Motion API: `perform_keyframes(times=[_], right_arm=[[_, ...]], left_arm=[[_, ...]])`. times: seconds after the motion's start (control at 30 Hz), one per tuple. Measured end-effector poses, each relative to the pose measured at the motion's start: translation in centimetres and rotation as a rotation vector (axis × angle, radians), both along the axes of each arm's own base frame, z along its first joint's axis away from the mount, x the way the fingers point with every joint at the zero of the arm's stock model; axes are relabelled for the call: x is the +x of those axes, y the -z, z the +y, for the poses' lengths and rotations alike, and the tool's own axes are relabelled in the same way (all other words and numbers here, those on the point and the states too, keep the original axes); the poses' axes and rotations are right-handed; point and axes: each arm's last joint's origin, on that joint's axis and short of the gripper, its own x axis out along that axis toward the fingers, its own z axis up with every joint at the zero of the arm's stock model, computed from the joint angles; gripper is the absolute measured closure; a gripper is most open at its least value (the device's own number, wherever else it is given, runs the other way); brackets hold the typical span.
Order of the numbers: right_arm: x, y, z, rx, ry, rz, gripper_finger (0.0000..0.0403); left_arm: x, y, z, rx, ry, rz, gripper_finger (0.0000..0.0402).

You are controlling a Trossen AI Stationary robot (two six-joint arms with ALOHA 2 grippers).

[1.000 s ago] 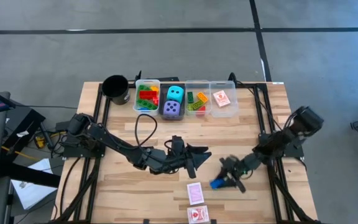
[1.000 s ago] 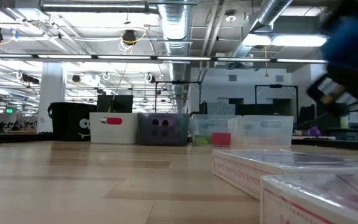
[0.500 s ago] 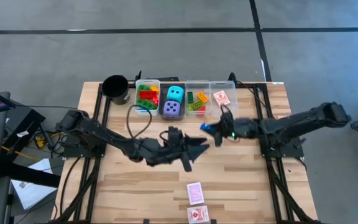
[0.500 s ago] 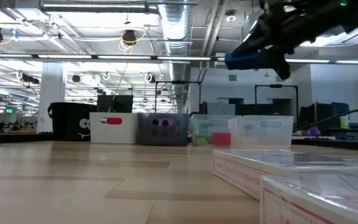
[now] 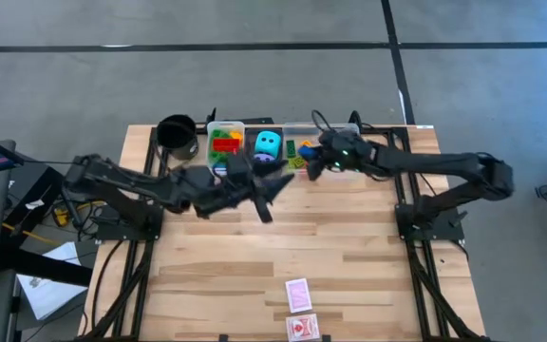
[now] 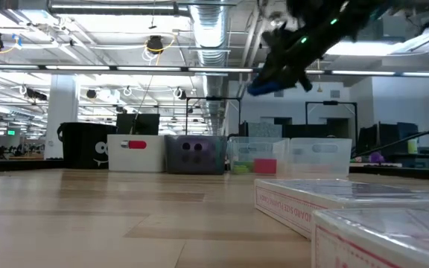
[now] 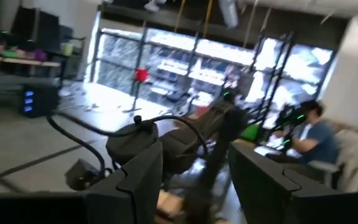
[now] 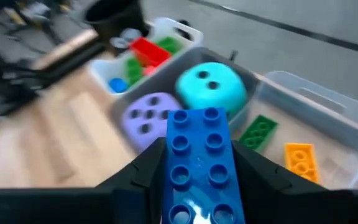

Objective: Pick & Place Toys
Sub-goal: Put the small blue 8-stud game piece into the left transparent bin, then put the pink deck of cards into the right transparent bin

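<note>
My right gripper [image 5: 311, 165] is shut on a blue brick [image 8: 199, 163], high above the row of clear bins [image 5: 329, 129] at the table's far edge; the low view shows the brick [image 6: 263, 86] in the air. Below it lie a cyan die [image 8: 213, 87], a purple die [image 8: 149, 116], a green brick [image 8: 258, 132] and an orange brick [image 8: 300, 160] in the bins. My left gripper [image 5: 270, 185] is open and empty beside the dice bin. Two red-white cards [image 5: 298, 294] lie flat near the near edge. My right gripper pinches the blue brick by its two long sides [image 8: 169, 163] between its two fingers. The fingers lie along the brick, whose far end sticks out past them. The brick is studs up and lifted clear, over the bins.
A black round cup [image 5: 177, 134] stands left of the bins. The leftmost bin [image 5: 224, 144] holds several red, green and blue bricks; the rightmost holds a card [image 5: 339, 144]. The card boxes [image 6: 334, 199] fill the low view's right foreground. A person [image 7: 309, 134] sits beyond the table.
My right gripper has carried the blue brick up off the table's near right part and toward the far edge, ending over the bins. My left gripper has gone from mid-table toward the far edge, to the dice bin, staying open.
</note>
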Motion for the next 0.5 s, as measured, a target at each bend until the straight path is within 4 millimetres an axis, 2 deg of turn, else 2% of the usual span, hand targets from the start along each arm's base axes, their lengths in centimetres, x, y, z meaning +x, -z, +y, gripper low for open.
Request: perform_keyframes(times=[0.1,0.27,0.37,0.5], right_arm=[[1.4,1.1,-2.3,0.014,0.053,0.052,0.0259],[3.2,2.3,-5.4,0.101,0.021,0.073,0.0154],[3.9,2.2,-6.6,0.146,-0.023,0.055,0.0099],[4.0,0.7,-6.9,0.103,-0.086,0.086,0.0065]], left_arm=[[-1.1,-0.6,1.5,0.008,-0.035,0.049,0.0225],[-2.5,-1.4,3.2,0.012,-0.083,0.078,0.0225],[-2.6,-1.6,3.9,0.010,-0.102,0.074,0.0225],[-2.8,-1.7,4.2,0.009,-0.114,0.072,0.0225]])
